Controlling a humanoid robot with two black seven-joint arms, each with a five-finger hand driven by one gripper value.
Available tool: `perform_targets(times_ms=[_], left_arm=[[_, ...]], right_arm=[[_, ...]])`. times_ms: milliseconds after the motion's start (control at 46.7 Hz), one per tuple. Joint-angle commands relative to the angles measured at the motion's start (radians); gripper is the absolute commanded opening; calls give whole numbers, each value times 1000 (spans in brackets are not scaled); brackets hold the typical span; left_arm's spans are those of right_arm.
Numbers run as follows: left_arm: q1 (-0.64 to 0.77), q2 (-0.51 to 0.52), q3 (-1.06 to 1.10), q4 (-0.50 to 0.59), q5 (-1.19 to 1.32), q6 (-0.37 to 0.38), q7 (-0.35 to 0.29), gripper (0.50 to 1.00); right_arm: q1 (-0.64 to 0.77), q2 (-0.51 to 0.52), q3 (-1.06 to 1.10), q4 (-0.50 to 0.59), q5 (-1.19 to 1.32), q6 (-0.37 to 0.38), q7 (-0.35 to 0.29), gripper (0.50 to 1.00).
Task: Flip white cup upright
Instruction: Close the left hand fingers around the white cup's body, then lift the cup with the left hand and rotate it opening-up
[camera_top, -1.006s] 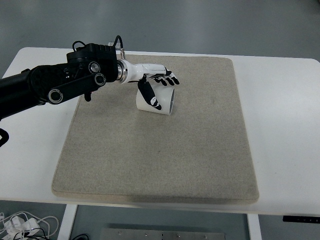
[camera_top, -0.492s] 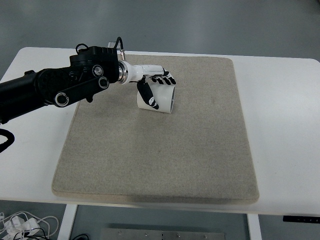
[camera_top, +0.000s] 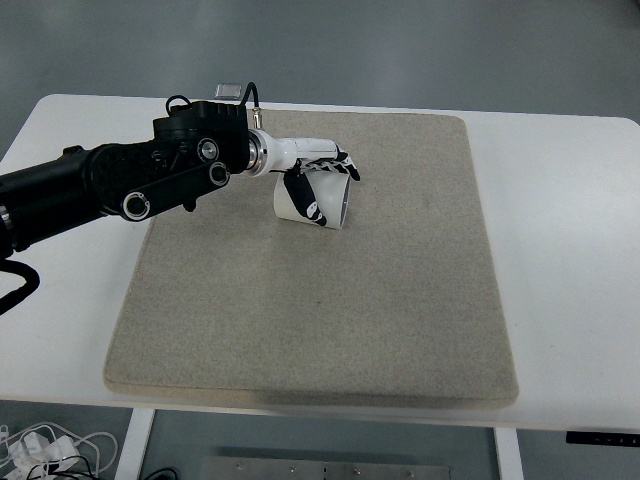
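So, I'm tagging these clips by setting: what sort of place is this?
Probably a lab or test room, not a home. A plain white table stands on grey floor, with a beige mat as the work area, loose cables below, and only a white cup under the left hand.

We have one camera only, set high on the robot's side, looking steeply down over the whole mat (camera_top: 320, 300) and white table (camera_top: 560, 250).

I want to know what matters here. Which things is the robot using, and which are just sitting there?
Part of the job:
white cup, lying on its side
left robot hand, wrapped around the cup

Just there:
beige mat
white table
cables on the floor
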Motion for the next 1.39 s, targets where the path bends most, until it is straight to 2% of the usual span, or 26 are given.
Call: perform_targets(times_ms=[0,64,193,214,428,621,877,1134,1263,1370], left_arm=[[0,1,9,0,26,-1,-1,739],[3,1,10,0,50,-1,-1,705],[5,5,10,0,56,-1,-3,517],[3,7,10,0,58,-1,-3,500],[3,14,-22,12,41,3,-12,500],[12,24,-134,20,-5,-1,-15,500],[31,28,-257,31,-172,-4,-44,500],[141,41,-424,31,-425,-36,-66,500],[202,48,-531,29,-436,-43,-130,500],[275,47,-605,22,-436,-70,-158,500]], right_arm=[[-1,0,0,-1,0,0,0,952],[-1,0,0,1,0,0,0,952],[-1,0,0,-1,0,0,0,952],[-1,0,0,1,0,0,0,952],[-1,0,0,-1,0,0,0,952],[-1,0,0,1,0,0,0,952],[-1,0,0,1,0,0,0,952],[-1,0,0,-1,0,0,0,952],[-1,0,0,-1,0,0,0,952],[-1,0,0,-1,0,0,0,952]])
